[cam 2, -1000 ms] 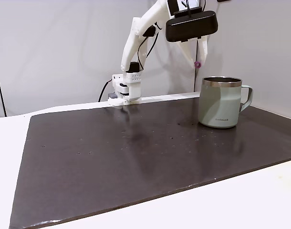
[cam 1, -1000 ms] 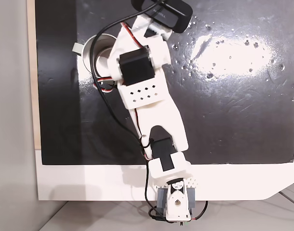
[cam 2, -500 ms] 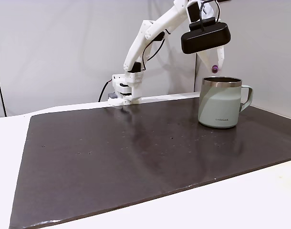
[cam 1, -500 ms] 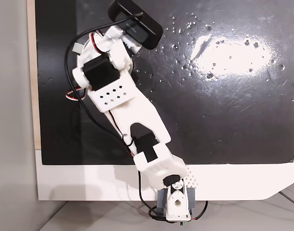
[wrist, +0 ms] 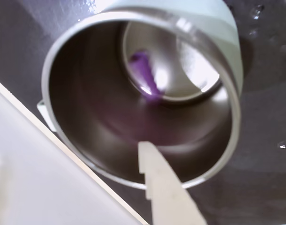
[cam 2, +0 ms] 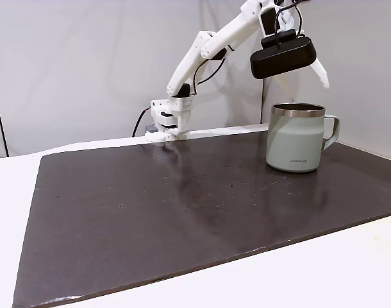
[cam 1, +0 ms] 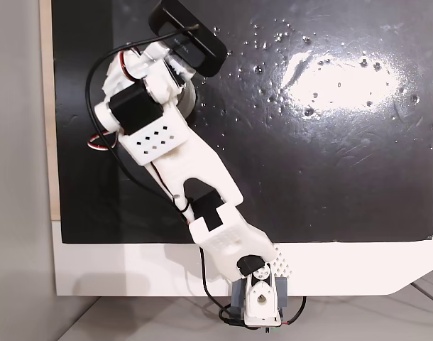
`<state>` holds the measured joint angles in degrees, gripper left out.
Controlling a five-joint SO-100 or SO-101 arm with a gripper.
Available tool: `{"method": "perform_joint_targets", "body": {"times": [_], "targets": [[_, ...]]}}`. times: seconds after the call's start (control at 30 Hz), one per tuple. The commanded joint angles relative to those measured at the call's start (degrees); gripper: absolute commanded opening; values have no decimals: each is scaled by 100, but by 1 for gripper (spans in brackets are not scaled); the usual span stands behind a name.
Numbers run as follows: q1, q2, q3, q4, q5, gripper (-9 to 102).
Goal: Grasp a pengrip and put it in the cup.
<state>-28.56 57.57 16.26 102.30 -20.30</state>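
1. Inside the cup (wrist: 86, 136), in the wrist view, the pengrip (wrist: 145, 77) lies on the bottom, so the drop looks done.
2. Above the cup rim (cam 2: 298, 109), the gripper (cam 2: 304, 70) hangs with its fingers spread wide and empty.
3. Only pulling the arm away seems left.

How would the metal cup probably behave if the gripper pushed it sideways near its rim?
The cup looks wide with a flat base, so it would probably slide on the glossy dark mat rather than tip. Its metal walls look stiff. The small purple pengrip inside adds little weight and may shift.
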Motion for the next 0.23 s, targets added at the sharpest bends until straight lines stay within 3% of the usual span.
{"method": "perform_joint_targets", "body": {"times": [0.0,0.2], "targets": [[114,79,-352,26,-53,38],[193,44,-352,35,-70,37]]}}
